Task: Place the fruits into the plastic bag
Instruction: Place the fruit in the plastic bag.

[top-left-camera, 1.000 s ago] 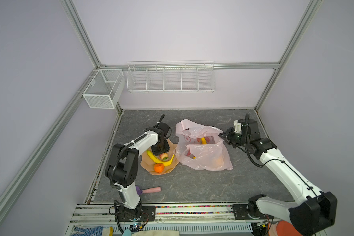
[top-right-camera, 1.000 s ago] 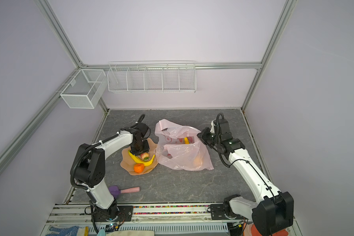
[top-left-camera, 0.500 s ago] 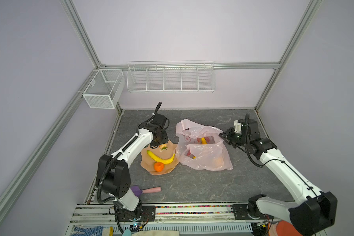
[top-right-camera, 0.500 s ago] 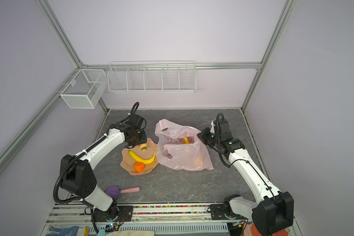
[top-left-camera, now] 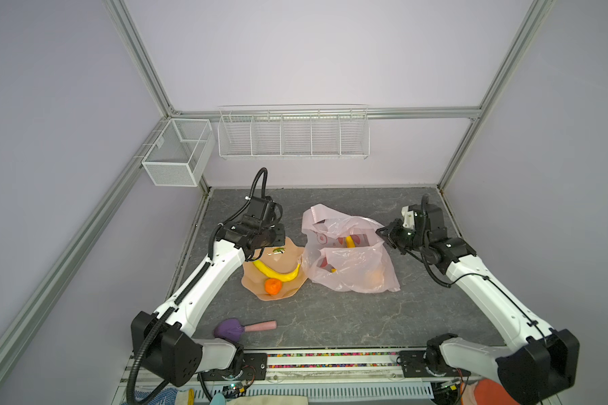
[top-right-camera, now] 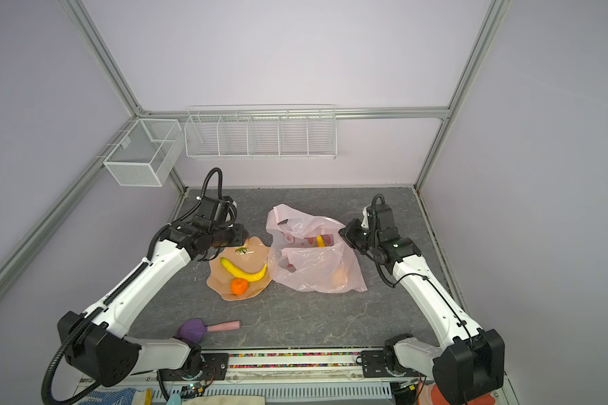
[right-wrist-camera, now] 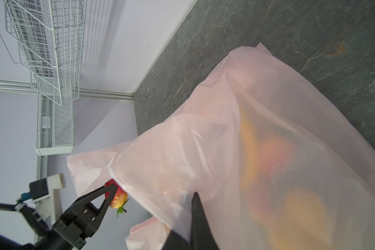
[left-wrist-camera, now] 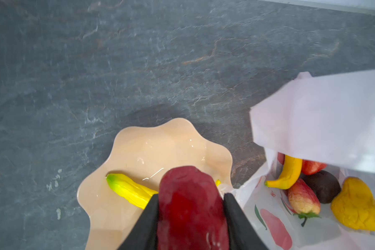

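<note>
Nearby, brush (top-left-camera: 243,328) lies well apart from dish (top-left-camera: 257,287) and bag (top-left-camera: 351,270).

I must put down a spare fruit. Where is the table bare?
Bare: the wide front strip of the table, right of the brush, before the peach dish and plastic bag; also the back strip along the wall. Crowded: the middle, dish beside bag.

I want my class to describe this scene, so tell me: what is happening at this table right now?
The left pincer grips a dark red fruit over the peach dish, beside the plastic bag. The right pincer is shut on the bag's edge, holding its mouth open. Other fruits already lie inside the bag. A banana and an orange lie on the dish, not yet bagged.
</note>
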Robot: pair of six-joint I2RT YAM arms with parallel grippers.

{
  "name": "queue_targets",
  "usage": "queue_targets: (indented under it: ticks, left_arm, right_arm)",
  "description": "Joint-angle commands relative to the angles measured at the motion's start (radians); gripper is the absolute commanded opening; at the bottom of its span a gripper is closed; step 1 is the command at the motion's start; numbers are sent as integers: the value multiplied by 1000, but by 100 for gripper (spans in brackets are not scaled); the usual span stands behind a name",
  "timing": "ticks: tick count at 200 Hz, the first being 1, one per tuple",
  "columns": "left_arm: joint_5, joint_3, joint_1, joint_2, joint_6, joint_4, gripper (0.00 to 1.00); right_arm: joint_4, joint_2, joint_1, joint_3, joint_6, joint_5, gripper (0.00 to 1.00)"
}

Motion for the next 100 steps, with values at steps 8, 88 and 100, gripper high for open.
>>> queue_targets:
  ticks: [8, 88, 100]
  left_arm:
    - [-41, 9, -94, -42, 249, 71, 0]
    - [57, 115, -198, 35, 542, 92, 0]
    - [65, 125, -218, 47, 579, 93, 0]
  right_arm:
    - [-1, -10, 1, 15, -3, 5, 6]
    - [-19, -26, 1, 19, -7, 13, 6]
    - [-21, -27, 1, 19, -7, 13, 6]
